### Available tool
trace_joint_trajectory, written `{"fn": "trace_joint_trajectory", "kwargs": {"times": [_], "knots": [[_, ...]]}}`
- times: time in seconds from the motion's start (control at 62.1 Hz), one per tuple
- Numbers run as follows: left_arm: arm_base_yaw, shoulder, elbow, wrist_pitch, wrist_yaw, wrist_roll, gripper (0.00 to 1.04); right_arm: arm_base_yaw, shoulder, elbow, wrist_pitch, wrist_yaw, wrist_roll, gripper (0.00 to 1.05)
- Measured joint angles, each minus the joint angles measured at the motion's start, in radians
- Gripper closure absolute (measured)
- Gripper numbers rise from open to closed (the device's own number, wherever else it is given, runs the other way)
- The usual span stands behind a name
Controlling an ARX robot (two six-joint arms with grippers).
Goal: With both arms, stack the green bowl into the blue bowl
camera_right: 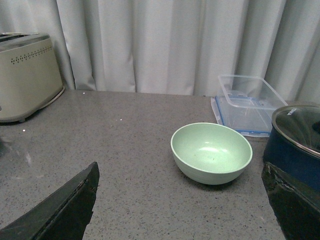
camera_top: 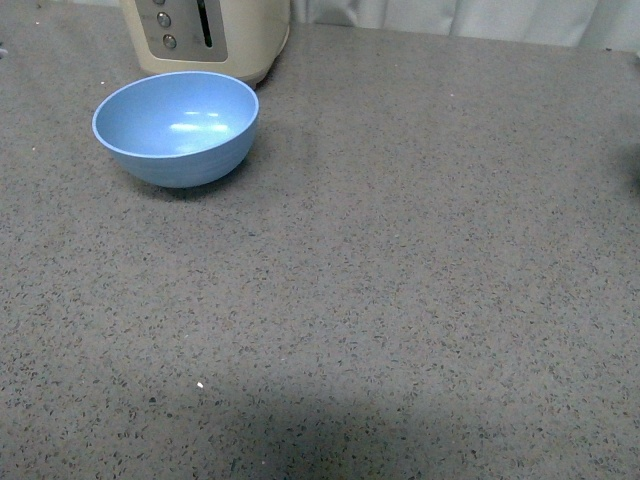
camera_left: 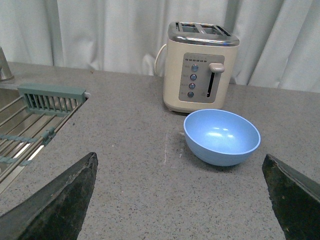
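Note:
The blue bowl (camera_top: 176,127) stands upright and empty at the far left of the grey counter, just in front of the cream toaster (camera_top: 210,35). It also shows in the left wrist view (camera_left: 221,136), ahead of my open left gripper (camera_left: 180,200), whose dark fingers (camera_left: 60,200) stand wide apart and empty. The green bowl (camera_right: 211,153) shows only in the right wrist view, upright and empty, ahead of my open, empty right gripper (camera_right: 180,205). Neither gripper shows in the front view, and neither touches a bowl.
The toaster also shows in the left wrist view (camera_left: 200,75). A sink with a grey-green rack (camera_left: 50,97) lies beside the left arm. A clear plastic container (camera_right: 248,102) and a dark blue lidded pot (camera_right: 295,145) stand close by the green bowl. Curtains hang behind.

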Motion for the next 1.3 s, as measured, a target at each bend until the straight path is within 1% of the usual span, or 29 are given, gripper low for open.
{"fn": "trace_joint_trajectory", "kwargs": {"times": [0.789,0.805,0.821,0.837,0.869,0.902,0.934,0.982,1.079,1.159,1.208,1.304], "knots": [[-0.001,0.001,0.000,-0.001,-0.002,0.000,0.06,0.000,0.000,0.000,0.000,0.000,0.000,0.09],[-0.006,0.005,0.002,-0.008,-0.022,-0.005,0.06,0.000,0.000,0.000,0.000,0.000,0.000,0.09],[-0.019,0.018,0.010,-0.036,-0.074,-0.024,0.06,0.000,0.000,0.000,0.000,0.000,0.000,0.09],[-0.024,0.029,0.017,-0.054,-0.103,-0.036,0.06,0.000,0.000,0.000,0.000,0.000,0.000,0.09],[-0.032,0.098,0.041,-0.101,-0.177,-0.078,0.06,0.000,0.000,0.000,0.000,0.000,0.000,0.09],[-0.025,0.162,0.050,-0.099,-0.227,-0.116,0.06,0.000,0.000,0.000,0.000,0.001,0.000,0.09],[-0.018,0.203,0.055,-0.089,-0.235,-0.134,0.06,0.000,0.000,0.000,0.000,0.000,0.000,0.09],[0.010,0.328,0.067,-0.022,-0.224,-0.177,0.06,0.000,0.000,0.000,0.000,-0.002,0.000,0.09],[0.031,0.536,0.116,0.101,-0.187,-0.243,0.06,0.000,0.000,0.000,0.000,-0.002,0.000,0.09],[0.025,0.699,0.176,0.167,-0.164,-0.294,0.06,0.000,0.000,0.000,0.000,-0.002,0.000,0.09],[0.008,0.832,0.232,0.204,-0.130,-0.335,0.06,0.000,0.000,0.000,0.000,-0.001,0.000,0.09],[-0.016,1.001,0.311,0.223,-0.098,-0.402,0.06,-0.001,0.000,0.000,0.000,-0.002,0.000,0.09]]}}
